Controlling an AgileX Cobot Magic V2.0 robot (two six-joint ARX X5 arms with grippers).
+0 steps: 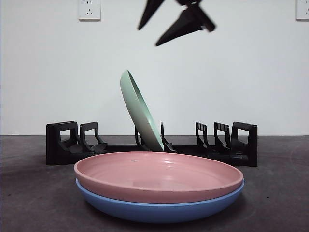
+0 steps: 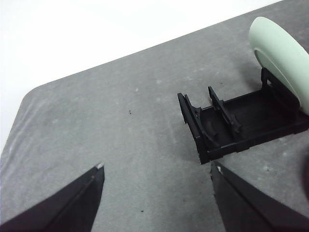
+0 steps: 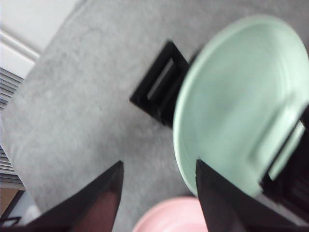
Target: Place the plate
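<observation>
A: Front: green plate [image 1: 141, 110] leaning in rack [image 1: 63, 145]; pink plate [image 1: 159, 176] stacked on blue plate [image 1: 159, 210].
B: Left gripper [image 2: 157, 171] spread, waiting. Right gripper [image 3: 159, 166] spread above; approach the green rim squarely.

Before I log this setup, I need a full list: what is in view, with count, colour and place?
green plate: 1, pale green, standing tilted in a middle slot of the rack
rack: 1, black, across the table behind the stacked plates
pink plate: 1, pink, lying flat on the blue plate, in front of the rack
blue plate: 1, blue, flat on the table under the pink plate
table: 1, dark grey
sockets: 2, white, high on the wall
right gripper: 1, black, open, above the green plate
left gripper: 1, black, open, over bare table beside the rack's end
</observation>
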